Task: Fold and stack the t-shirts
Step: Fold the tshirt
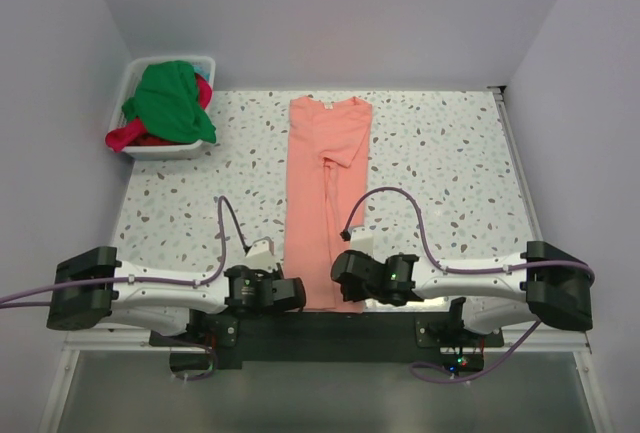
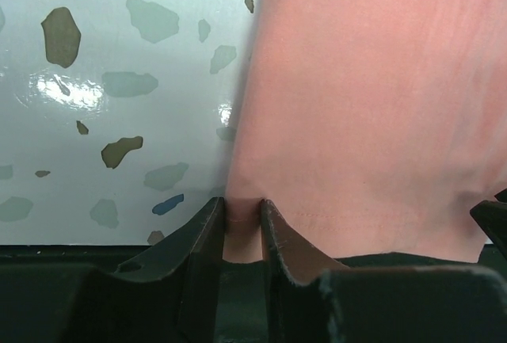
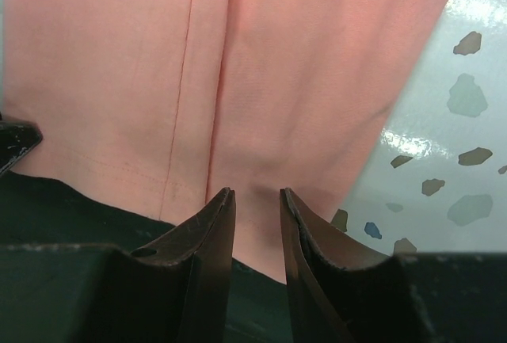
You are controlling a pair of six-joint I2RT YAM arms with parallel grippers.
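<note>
One salmon-pink cloth t-shirt [image 1: 325, 163] lies right of the white plastic tub [image 1: 165, 151]. Its hem corner is between the closing fingers of the left gripper [image 2: 242, 224]; the right gripper [image 3: 257, 208] straddles the hem, hold uncertain. Risk: a shallow pinch slips and skews the fold.

**Salmon, green and red on a speckled top**

The pink shirt [image 1: 325, 193] is plain salmon with no print, only faint stitch lines of the same hue. At ten o'clock, the green shirt [image 1: 170, 101] is bright and plain, the red shirt [image 1: 125, 136] leans to magenta, and the tub [image 1: 165, 150] is white. The table [image 1: 440, 173] is glossy white, flecked with grey, brown, pale green and a few blue chips. The left gripper [image 2: 242, 204] and right gripper [image 3: 256, 194] are black. The arms [image 1: 160, 293] are white with black joints, the cables [image 1: 400, 198] purple, the walls [image 1: 350, 13] pale lilac.
</note>
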